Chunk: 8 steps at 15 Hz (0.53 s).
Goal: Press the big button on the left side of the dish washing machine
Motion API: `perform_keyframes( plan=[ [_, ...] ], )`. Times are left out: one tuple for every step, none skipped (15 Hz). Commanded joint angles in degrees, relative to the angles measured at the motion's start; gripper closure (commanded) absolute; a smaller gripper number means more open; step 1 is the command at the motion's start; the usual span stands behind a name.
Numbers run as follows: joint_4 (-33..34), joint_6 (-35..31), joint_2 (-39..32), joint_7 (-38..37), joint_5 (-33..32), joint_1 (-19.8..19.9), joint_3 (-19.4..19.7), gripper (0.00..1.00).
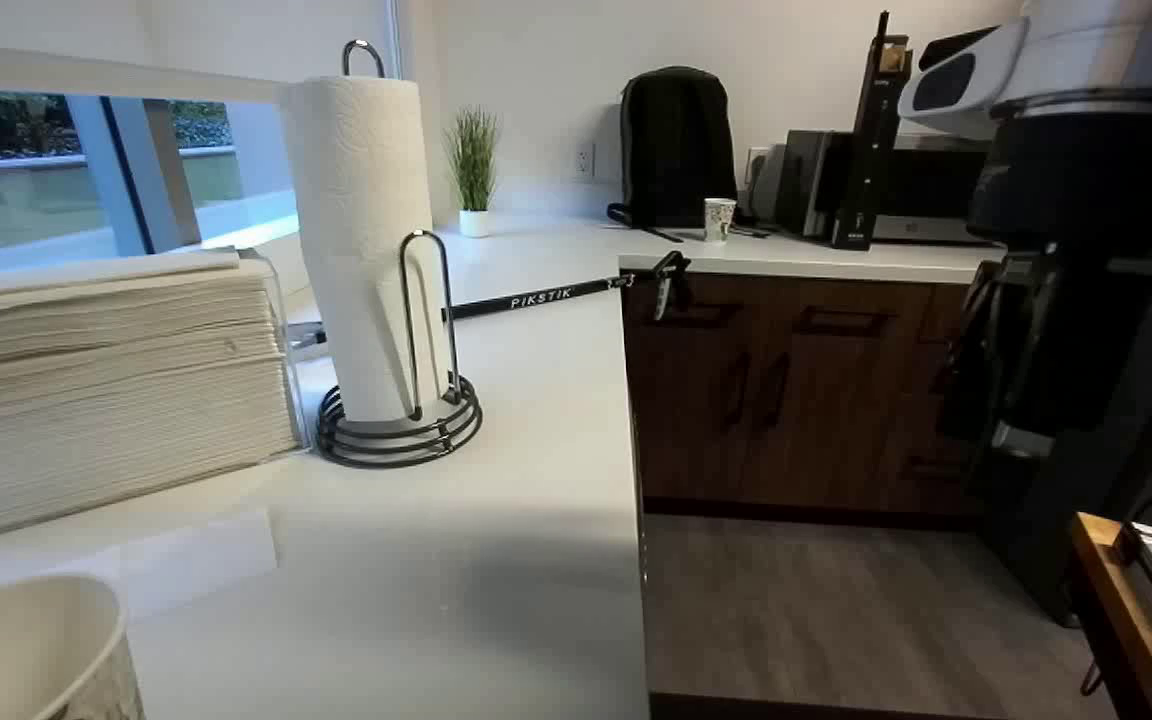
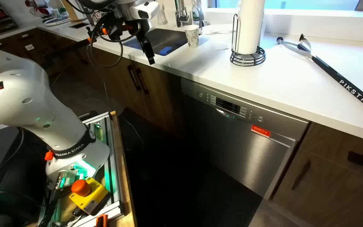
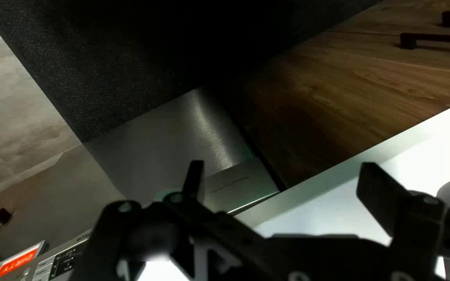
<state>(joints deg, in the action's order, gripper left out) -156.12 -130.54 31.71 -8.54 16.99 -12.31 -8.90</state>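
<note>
- White countertop (image 2: 295, 82) fills an exterior view's upper right.
- Below: brushed-steel dishwasher (image 2: 232, 142); round metallic button (image 2: 200, 94) at its upper left, likely target.
- Black two-fingered gripper (image 3: 282, 169), lower wrist view: spread, presumably high for countertop clearance.

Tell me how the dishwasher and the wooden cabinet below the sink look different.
The dishwasher has a silvery metal front; the cabinet is brown wood. The dishwasher carries a control panel, while the cabinet has two dark bar handles. The dishwasher bears a red DIRTY sign; the cabinet shows none. Both sit under the same white counter and look closed.
</note>
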Motion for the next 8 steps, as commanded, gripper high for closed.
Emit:
perform_keyframes(
  plan=[
    [0.1, 0.2, 0.0, 0.0, -0.1, 0.0, 0.0, 0.0],
    [0.1, 0.2, 0.0, 0.0, -0.1, 0.0, 0.0, 0.0],
    [0.1, 0.2, 0.0, 0.0, -0.1, 0.0, 0.0, 0.0],
    [0.1, 0.2, 0.0, 0.0, -0.1, 0.0, 0.0, 0.0],
    [0.1, 0.2, 0.0, 0.0, -0.1, 0.0, 0.0, 0.0],
    [0.1, 0.2, 0.0, 0.0, -0.1, 0.0, 0.0, 0.0],
    [-0.1, -0.2, -0.2, 1.3, -1.0, 0.3, 0.3, 0.0],
    [0.1, 0.2, -0.8, 2.3, -4.1, 1.4, -0.1, 0.0]
  ],
)
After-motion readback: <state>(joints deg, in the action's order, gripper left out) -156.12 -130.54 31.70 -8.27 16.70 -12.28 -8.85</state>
